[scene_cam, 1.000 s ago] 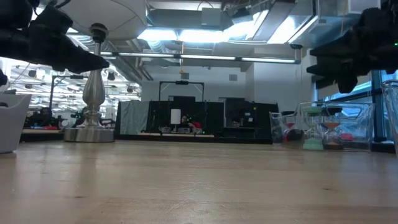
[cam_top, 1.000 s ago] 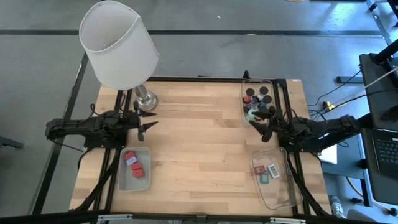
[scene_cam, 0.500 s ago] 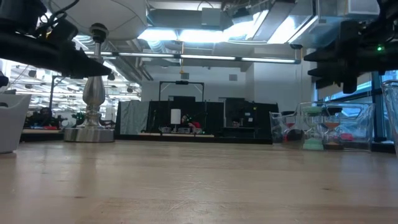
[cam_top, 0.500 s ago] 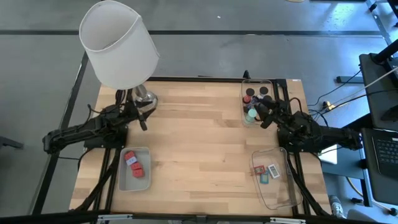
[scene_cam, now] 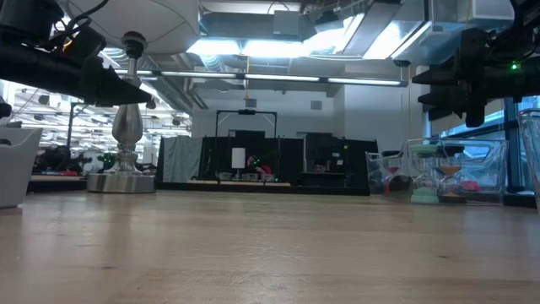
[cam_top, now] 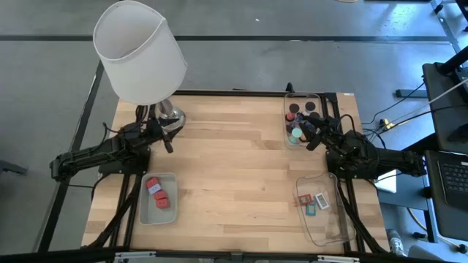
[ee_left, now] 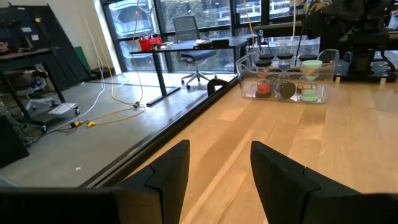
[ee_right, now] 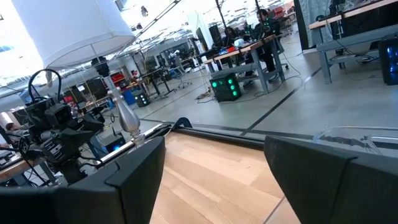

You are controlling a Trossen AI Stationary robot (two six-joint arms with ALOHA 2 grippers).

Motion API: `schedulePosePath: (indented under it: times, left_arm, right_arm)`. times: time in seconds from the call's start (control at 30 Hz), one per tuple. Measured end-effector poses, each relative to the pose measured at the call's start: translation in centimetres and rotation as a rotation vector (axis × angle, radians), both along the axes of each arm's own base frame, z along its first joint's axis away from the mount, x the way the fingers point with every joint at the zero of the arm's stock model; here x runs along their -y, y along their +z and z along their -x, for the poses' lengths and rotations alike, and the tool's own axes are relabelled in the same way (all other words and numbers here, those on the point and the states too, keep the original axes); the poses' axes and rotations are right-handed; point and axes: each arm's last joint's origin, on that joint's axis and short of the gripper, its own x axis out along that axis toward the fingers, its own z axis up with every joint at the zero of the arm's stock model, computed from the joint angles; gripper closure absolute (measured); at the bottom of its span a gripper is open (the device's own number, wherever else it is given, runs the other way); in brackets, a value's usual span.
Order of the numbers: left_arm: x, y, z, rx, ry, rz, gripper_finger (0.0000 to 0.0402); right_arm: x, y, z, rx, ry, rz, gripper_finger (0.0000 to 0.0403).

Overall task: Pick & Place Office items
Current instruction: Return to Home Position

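Seen from above, the left gripper [cam_top: 167,139] hangs over the upper left of the tabletop [cam_top: 234,175], just below the base of the white-shaded lamp [cam_top: 139,51]. In the left wrist view its two fingers stand apart with bare wood showing between them, and nothing is held. The right gripper [cam_top: 310,136] is at the upper right of the frame, beside the lower end of the clear tray [cam_top: 287,102] at the tabletop's far right corner. In the right wrist view its fingers are spread wide and it too is empty.

The office items lie in three containers. The dark cylinders [cam_top: 301,109] and the teal cylinder [cam_top: 295,134] sit in that upper-right clear tray, the teal one at the end nearest the right gripper. The red blocks [cam_top: 160,198] lie in the white bin [cam_top: 146,216] at the lower left of the frame, below the left arm. The flat pieces [cam_top: 319,199], among them a red one and a teal one, lie close together in the second clear tray [cam_top: 330,231] at the lower right, below the right arm
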Motion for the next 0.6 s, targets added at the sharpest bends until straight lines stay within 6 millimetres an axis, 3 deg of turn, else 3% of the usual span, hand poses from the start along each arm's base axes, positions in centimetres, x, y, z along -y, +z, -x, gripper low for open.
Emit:
schedulePosePath:
  times: [0.6]
  left_arm:
    - [0.00,0.00,0.00,0.000,0.000,0.000,0.0233]
  right_arm:
    - [0.00,0.00,0.00,0.000,0.000,0.000,0.0124]
